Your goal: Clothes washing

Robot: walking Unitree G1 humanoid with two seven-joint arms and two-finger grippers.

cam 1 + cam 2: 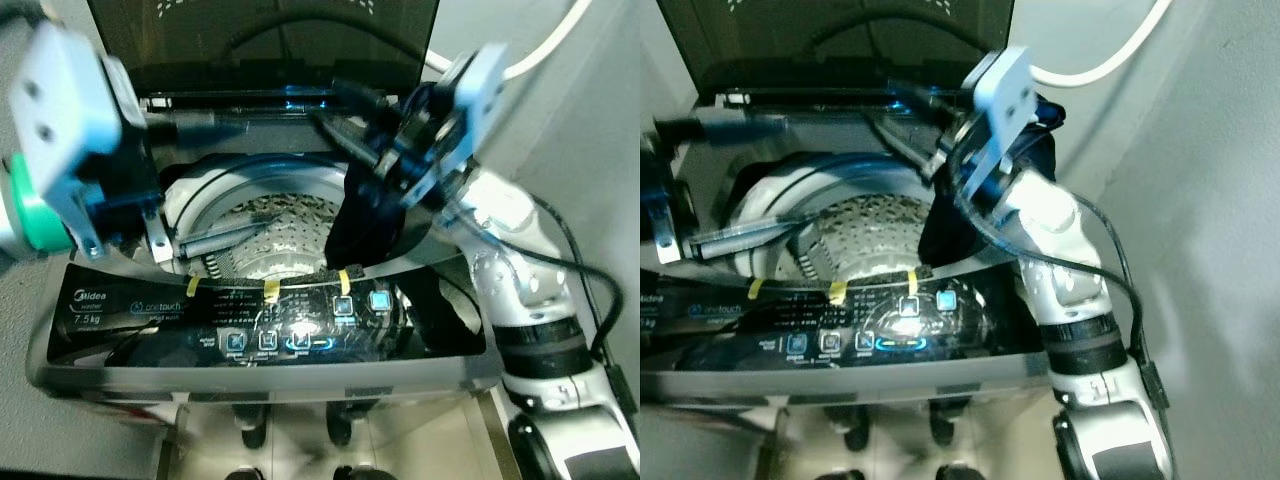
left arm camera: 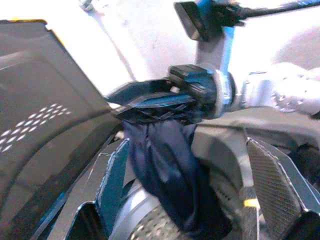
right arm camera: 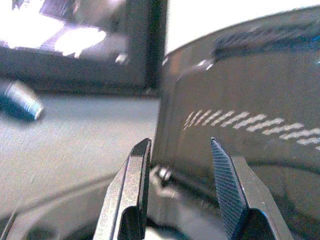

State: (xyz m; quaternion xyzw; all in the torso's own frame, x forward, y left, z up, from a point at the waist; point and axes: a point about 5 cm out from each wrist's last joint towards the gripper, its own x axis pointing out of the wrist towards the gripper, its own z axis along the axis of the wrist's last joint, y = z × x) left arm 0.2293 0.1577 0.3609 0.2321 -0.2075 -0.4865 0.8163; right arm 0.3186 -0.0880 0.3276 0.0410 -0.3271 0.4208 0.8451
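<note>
A top-loading Midea washing machine [image 1: 120, 300] stands with its dark lid [image 1: 260, 40] raised upright behind the round opening, and the perforated steel drum [image 1: 270, 240] is visible inside. The task's thing is a dark navy garment [image 2: 170, 175]: soft, crumpled cloth with no pattern, hanging in one long, narrow bundle. Its upper end is bunched at the fingers of the right gripper [image 1: 350, 135], above the right side of the drum opening, and its lower end droops over the drum's rim down toward the control panel [image 1: 290, 335], which shows small lit blue buttons and three strips of yellow tape. In the left wrist view the cloth comes out directly from under the right gripper's black fingers, but the gripper is open, with nothing between its fingers; in the right wrist view its two fingers stand a little apart with the lid behind them. The left gripper [image 1: 215, 240] is held over the left side of the drum opening with its fingers spread apart and nothing between them. A white hose [image 1: 1110, 55] curves on the wall behind the machine.
</note>
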